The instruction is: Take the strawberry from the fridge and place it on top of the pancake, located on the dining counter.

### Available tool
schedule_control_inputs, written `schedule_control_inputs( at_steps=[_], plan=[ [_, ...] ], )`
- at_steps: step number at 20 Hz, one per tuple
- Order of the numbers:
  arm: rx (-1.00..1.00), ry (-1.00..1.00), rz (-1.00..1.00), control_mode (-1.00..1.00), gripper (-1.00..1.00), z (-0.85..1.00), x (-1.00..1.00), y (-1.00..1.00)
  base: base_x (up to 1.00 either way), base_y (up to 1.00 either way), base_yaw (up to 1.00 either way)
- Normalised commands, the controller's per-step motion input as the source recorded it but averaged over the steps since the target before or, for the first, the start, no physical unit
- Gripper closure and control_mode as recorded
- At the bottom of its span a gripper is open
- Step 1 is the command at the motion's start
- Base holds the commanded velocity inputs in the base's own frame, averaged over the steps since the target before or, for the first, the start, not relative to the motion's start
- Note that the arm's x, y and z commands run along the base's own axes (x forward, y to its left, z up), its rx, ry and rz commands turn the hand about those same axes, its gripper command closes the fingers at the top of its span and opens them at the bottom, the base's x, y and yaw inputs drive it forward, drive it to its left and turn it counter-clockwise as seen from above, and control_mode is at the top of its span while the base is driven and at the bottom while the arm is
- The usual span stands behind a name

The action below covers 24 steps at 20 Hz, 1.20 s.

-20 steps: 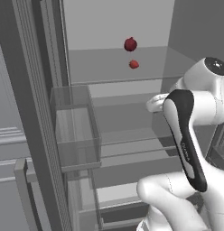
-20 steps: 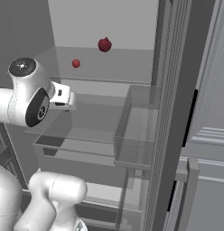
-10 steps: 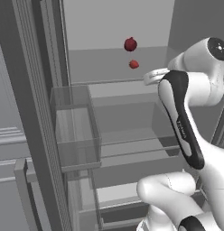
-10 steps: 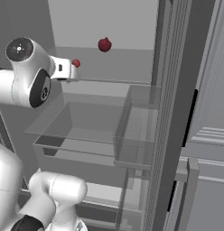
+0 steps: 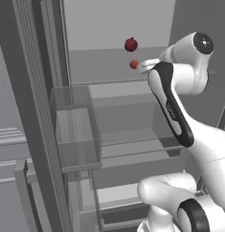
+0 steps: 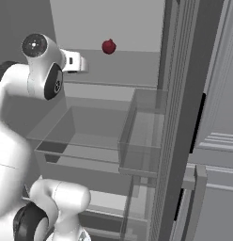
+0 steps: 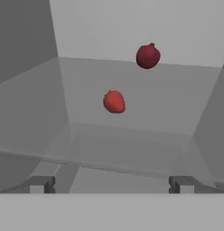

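The fridge (image 5: 37,104) stands open, showing a pale interior and glass shelves. A small bright-red strawberry (image 5: 134,65) (image 7: 114,101) rests on the upper glass shelf (image 7: 132,153), toward the back. My gripper (image 5: 142,67) (image 7: 111,184) is open just in front of the berry and level with it, with nothing between its fingers. In the hand view the fingertips (image 7: 41,184) stand wide apart, and the berry lies ahead, centred between them. From the right base view my hand (image 6: 77,62) covers the berry. The pancake and the dining counter are out of view.
A darker maroon round fruit (image 5: 130,44) (image 6: 108,46) (image 7: 147,56) sits behind and to the right of the berry. A clear door bin (image 5: 75,127) (image 6: 144,136) juts out at the fridge's side. A lower glass shelf (image 5: 132,145) lies under my arm.
My arm has risen from the lower shelf level and reached forward, bringing the hand up close to the strawberry. The jaws have stayed open. Neither fruit has moved.
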Motion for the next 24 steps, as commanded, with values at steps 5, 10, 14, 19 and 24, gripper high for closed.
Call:
schedule_control_inputs(
  at_steps=[5,10,14,19,24],
  plan=[
    [0.0,0.1,0.0,-1.0,-1.0,-0.03,0.78,0.11,0.0,0.0,0.0],
    [0.0,0.09,0.0,-1.0,-1.0,-0.05,0.71,0.2,0.0,0.0,0.0],
    [0.0,0.05,0.0,-1.0,-1.0,-0.19,0.65,0.13,0.0,0.0,0.0],
    [0.0,0.01,0.0,-1.0,-1.0,-0.29,0.6,0.0,0.0,0.0,0.0],
    [0.0,0.0,0.0,-1.0,-1.0,-0.24,0.61,0.0,0.0,0.0,0.0]
  ],
)
